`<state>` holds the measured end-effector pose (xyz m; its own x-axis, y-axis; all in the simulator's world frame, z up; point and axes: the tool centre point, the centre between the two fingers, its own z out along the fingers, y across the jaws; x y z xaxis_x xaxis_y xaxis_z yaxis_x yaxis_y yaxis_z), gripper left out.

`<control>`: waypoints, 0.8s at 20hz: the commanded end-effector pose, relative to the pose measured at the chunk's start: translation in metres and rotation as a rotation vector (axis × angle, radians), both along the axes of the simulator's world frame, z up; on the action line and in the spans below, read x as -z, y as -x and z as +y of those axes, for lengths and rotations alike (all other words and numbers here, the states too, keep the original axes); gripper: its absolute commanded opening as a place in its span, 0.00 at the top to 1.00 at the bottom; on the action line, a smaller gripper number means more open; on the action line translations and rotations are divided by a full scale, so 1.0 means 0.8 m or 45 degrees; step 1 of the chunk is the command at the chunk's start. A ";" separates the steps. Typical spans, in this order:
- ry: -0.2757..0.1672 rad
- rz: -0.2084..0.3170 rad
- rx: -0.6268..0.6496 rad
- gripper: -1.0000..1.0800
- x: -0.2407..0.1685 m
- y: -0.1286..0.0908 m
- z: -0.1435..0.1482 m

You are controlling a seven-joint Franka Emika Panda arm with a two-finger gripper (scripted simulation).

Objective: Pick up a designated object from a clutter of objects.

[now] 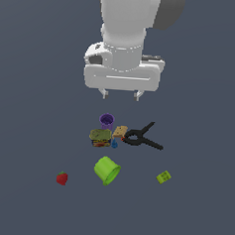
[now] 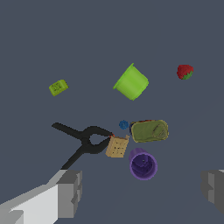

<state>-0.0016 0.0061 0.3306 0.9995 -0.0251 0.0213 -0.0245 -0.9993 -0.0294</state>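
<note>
The desk is a flat, matte surface in 1 even shade of dark slate blue-grey. It reaches all 4 borders of the exterior view. In the wrist view the same desk fills the whole background.

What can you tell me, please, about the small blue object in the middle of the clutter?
The small blue object is a tiny, rounded, knob-like piece in plain matte blue, far smaller than the cups; finer detail is too small to make out. It rests on the floor, wedged between the green-brown can, the tan box and the black clamp, close against the can and box. The open claw hangs high above and touches nothing.
</note>
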 end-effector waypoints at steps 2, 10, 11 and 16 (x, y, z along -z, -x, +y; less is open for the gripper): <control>0.000 0.000 0.000 0.04 0.000 0.000 0.000; -0.032 -0.017 -0.028 0.04 -0.003 -0.001 0.021; -0.033 -0.018 -0.029 0.04 -0.003 -0.001 0.022; -0.031 -0.017 -0.032 0.04 -0.001 -0.002 0.020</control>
